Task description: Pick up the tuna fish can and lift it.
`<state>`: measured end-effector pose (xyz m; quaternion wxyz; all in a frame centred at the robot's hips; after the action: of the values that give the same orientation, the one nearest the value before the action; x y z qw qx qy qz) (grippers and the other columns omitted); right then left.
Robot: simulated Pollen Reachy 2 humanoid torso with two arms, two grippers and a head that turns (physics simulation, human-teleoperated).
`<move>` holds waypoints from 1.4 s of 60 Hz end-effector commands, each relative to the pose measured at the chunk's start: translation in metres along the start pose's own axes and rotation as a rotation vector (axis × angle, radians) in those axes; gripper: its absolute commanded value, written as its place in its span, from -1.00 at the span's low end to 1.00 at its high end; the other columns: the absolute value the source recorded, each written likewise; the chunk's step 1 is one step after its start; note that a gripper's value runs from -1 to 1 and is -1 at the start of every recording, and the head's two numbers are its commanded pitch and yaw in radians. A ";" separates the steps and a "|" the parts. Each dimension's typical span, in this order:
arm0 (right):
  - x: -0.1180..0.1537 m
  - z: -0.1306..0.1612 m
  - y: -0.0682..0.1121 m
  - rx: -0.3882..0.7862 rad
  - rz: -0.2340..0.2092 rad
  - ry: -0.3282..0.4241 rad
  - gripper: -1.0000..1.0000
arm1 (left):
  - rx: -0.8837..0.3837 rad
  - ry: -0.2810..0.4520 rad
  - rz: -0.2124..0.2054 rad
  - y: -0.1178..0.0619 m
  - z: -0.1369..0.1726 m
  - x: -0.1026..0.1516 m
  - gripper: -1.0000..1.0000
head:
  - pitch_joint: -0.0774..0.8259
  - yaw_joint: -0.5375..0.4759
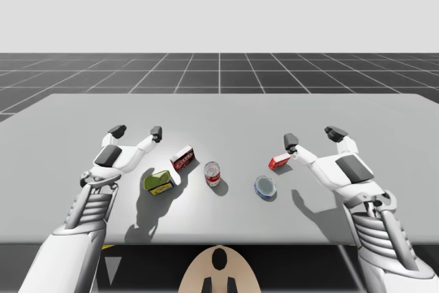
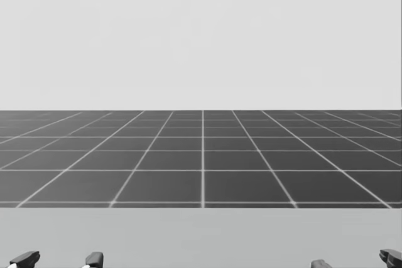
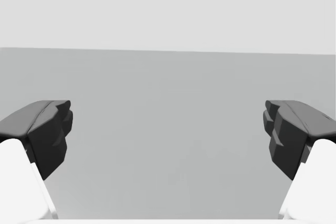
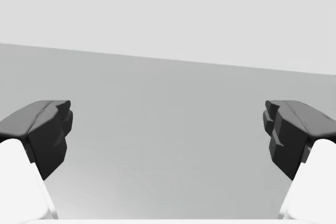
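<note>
Nearest, both arms are coming in over the desk's (image 1: 384, 111) near edge, 1 on each side, forearms angling slightly inward and wrists held straight. Just ahead of the elbows, the low blue round can (image 1: 265, 186) is sitting flat on the desk right of the middle, closer to my right arm than to my left and touching nothing. Left of it, a red-and-white upright can (image 1: 212, 173) is standing near the middle, and a green box (image 1: 159, 182) is lying close beside my left forearm. A little farther, a red box (image 1: 182, 158) is sitting beyond the green one, and a small flat red box (image 1: 279, 162) is lying just on the near side of my right tool's inner finger; I cannot tell if they are touching. Farther still, my left tool (image 1: 136, 132) and my right tool (image 1: 313, 136) are hovering over the desk, fingers spread wide around nothing, pointing toward the far edge. Beyond the desk, a dark gridded floor (image 1: 219, 70) is stretching away.
</note>
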<state>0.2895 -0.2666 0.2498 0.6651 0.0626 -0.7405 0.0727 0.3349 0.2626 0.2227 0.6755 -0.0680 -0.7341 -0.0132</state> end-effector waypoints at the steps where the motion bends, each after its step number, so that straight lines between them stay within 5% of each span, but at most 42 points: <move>1: 0.000 0.003 0.001 -0.043 0.008 -0.007 -1.00 | 0.000 0.004 -0.002 0.000 0.000 0.000 -1.00 | -0.83 0.07; 15: 0.001 0.001 0.000 -0.022 -0.006 -0.004 -1.00 | 0.001 -0.001 0.006 0.001 0.001 0.001 -1.00 | -0.69 0.06; 45: 0.000 0.001 -0.004 -0.044 0.013 -0.009 -1.00 | 0.007 -0.010 -0.002 0.003 0.001 0.002 -1.00 | 0.20 0.00; 73: -0.002 -0.002 -0.002 -0.050 0.038 -0.008 -1.00 | -0.006 -0.032 0.005 0.001 0.004 0.008 -1.00 | 0.76 -0.39; 84: -0.003 -0.003 -0.002 -0.046 0.041 -0.007 -1.00 | -0.006 -0.032 0.005 0.000 0.004 0.008 -1.00 | 0.83 -0.44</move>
<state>0.2925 -0.2685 0.2476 0.6621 0.0329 -0.7456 0.0672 0.3310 0.2645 0.2300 0.6638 -0.0715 -0.7444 -0.0126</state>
